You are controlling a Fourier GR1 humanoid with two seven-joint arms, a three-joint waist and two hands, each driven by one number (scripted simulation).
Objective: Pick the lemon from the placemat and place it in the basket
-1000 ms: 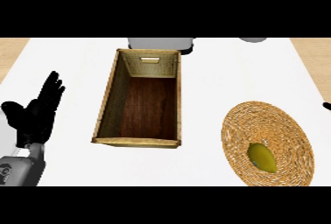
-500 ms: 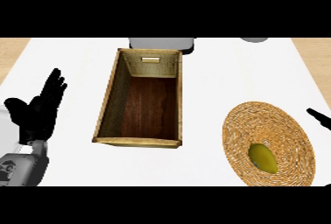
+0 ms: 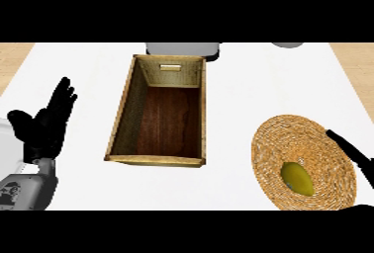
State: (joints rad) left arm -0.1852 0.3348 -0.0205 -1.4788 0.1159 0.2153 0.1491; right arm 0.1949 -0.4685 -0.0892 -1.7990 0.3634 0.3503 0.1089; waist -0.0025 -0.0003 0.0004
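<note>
The lemon (image 3: 297, 178) was seen lying on the placemat (image 3: 292, 133), just left of the right hand (image 3: 352, 150), whose fingers seemed straight, nothing grasped.

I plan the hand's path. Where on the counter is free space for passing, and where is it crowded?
Free: the white strip between basket and placemat, and the counter in front of the basket. Crowded: the lower right, where the right hand overlaps the placemat near the lemon; the left hand takes the left edge.

Single head view, looking steeply down on the white counter (image 3: 241, 89), basket (image 3: 120, 128) centre-left, round placemat (image 3: 321, 133) cut at lower right, arms entering from the left and right sides, no second view to overlap
</note>
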